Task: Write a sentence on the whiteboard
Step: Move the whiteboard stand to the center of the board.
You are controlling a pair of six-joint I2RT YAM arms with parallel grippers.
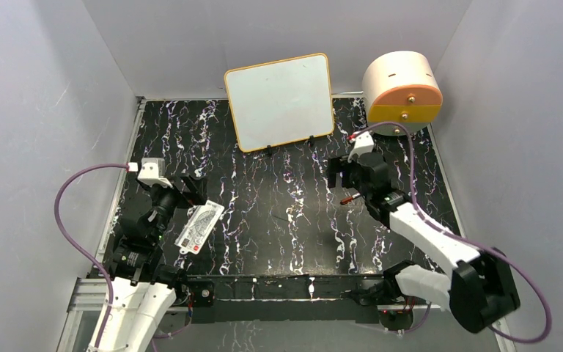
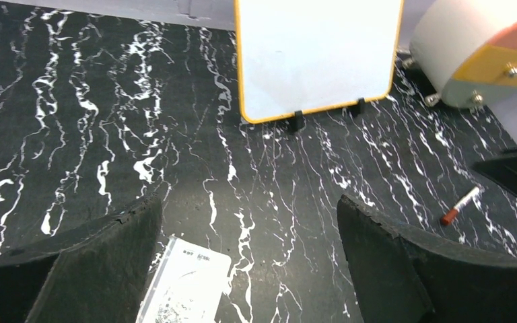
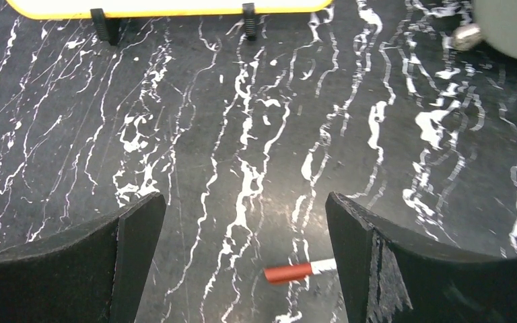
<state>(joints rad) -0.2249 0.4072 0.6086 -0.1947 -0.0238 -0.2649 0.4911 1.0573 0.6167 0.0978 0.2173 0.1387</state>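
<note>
The whiteboard point(image 1: 280, 101) stands upright at the back of the table, orange-yellow framed, on small black feet; its face is blank, and no sentence shows on it. It also shows in the left wrist view point(image 2: 316, 54), and its lower edge shows in the right wrist view point(image 3: 168, 8). A marker with a red cap point(image 3: 297, 270) lies flat on the table between my right gripper's fingers, partly hidden by the right finger. It also shows in the top view point(image 1: 348, 198) and the left wrist view point(image 2: 459, 206). My right gripper point(image 3: 246, 222) is open above it. My left gripper point(image 2: 249, 229) is open and empty at the left.
A small white printed card point(image 1: 199, 227) lies on the table under my left gripper, also in the left wrist view point(image 2: 185, 286). A white and orange cylindrical drum point(image 1: 402, 92) stands at the back right beside the whiteboard. The table is black marbled point(image 1: 278, 213), walled on three sides.
</note>
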